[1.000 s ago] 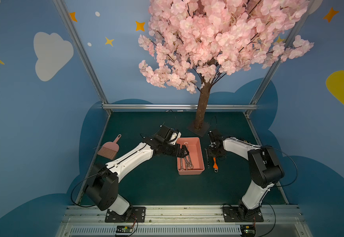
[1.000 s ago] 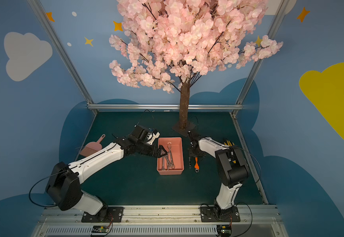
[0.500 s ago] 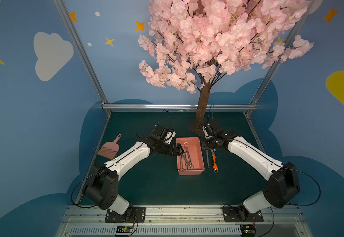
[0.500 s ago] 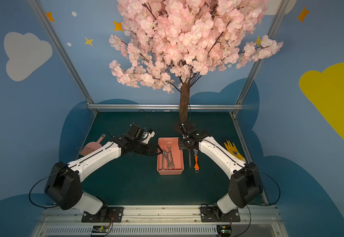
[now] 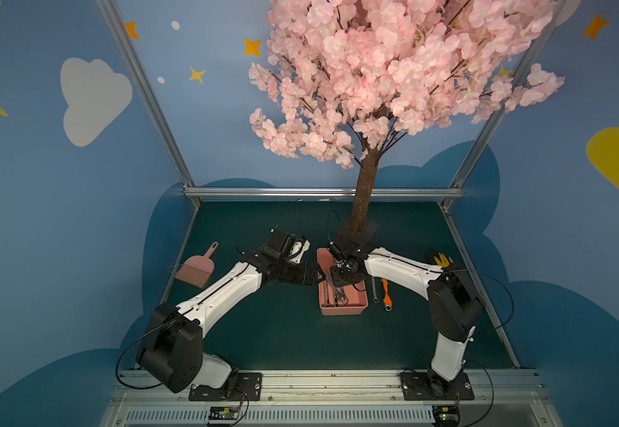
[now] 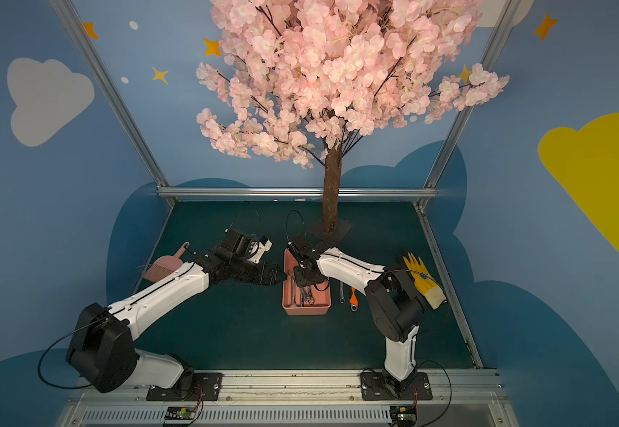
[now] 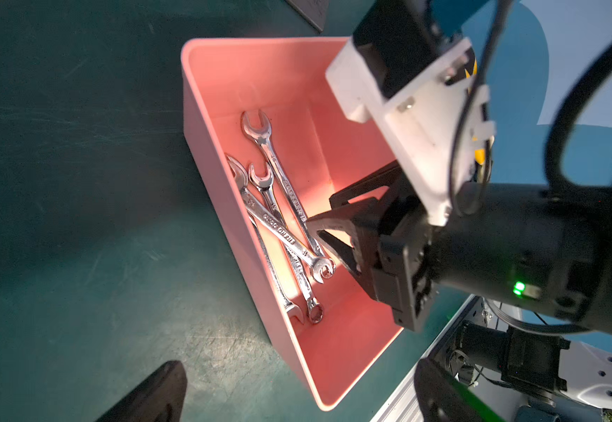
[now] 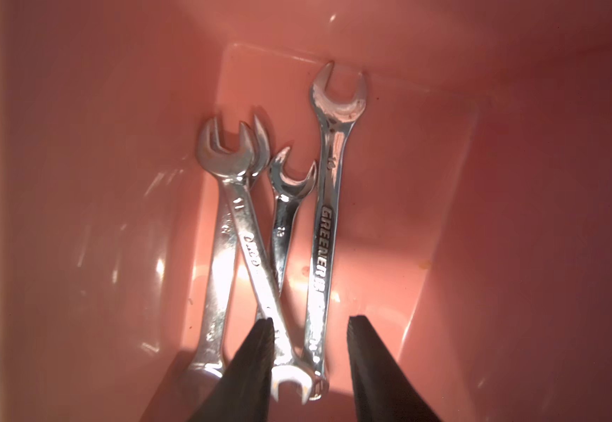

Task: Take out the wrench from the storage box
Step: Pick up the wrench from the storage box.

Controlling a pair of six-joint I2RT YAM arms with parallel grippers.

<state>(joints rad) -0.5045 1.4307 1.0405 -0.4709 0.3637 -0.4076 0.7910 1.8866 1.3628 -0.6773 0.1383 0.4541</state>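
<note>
The salmon-pink storage box (image 5: 341, 311) (image 6: 306, 311) sits mid-mat and holds several silver wrenches (image 7: 282, 208) lying lengthwise, two of them crossed. My right gripper (image 8: 310, 318) (image 5: 341, 278) reaches down inside the box. Its black fingers (image 8: 249, 365) stand apart, straddling the near ends of the crossed wrench and the long lettered wrench (image 8: 324, 237) without closing on them. My left gripper (image 5: 308, 275) (image 7: 299, 369) hangs wide open just outside the box's left wall (image 7: 224, 190), holding nothing.
A bare silver wrench (image 5: 374, 290) and an orange-handled one (image 5: 385, 294) lie on the mat right of the box. A pink hand brush (image 5: 195, 268) is at the left. A yellow glove (image 6: 422, 277) is at the right edge. The tree trunk (image 5: 365, 192) stands behind the box.
My right arm has swung from the mat right of the box into the box over the wrenches. The left arm has shifted slightly.
</note>
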